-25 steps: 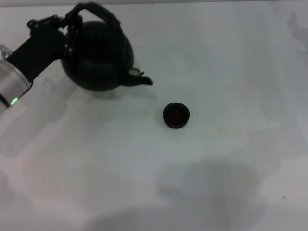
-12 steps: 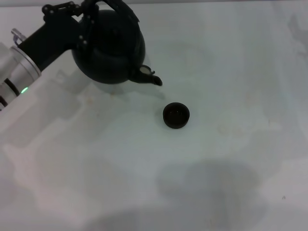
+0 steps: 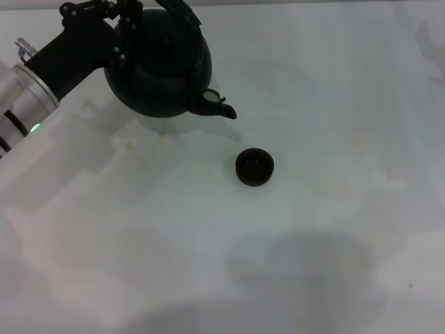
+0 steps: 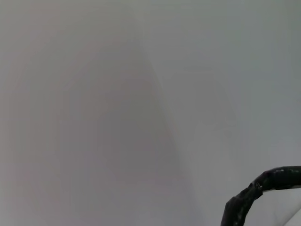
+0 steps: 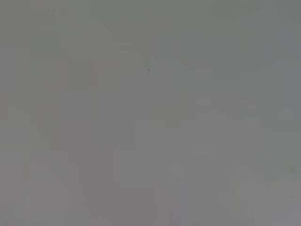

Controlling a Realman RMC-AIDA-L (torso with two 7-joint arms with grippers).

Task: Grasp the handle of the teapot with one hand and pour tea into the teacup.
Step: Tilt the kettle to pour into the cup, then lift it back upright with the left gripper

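White tabletop (image 3: 334, 229) | head view: left gripper (image 3: 132, 12) clamped on the handle (image 3: 179, 10), teapot (image 3: 158, 73) hanging below it, spout toward the teacup (image 3: 254, 167) — cup well apart, nearer the robot | left wrist view: only a handle arc (image 4: 263, 188) | left arm reaches in diagonally | right wrist view — blank surface.

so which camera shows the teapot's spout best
The head view: the spout sticks out from the teapot toward the teacup. The left wrist view catches only a bit of the handle; the right wrist view shows no pot at all.
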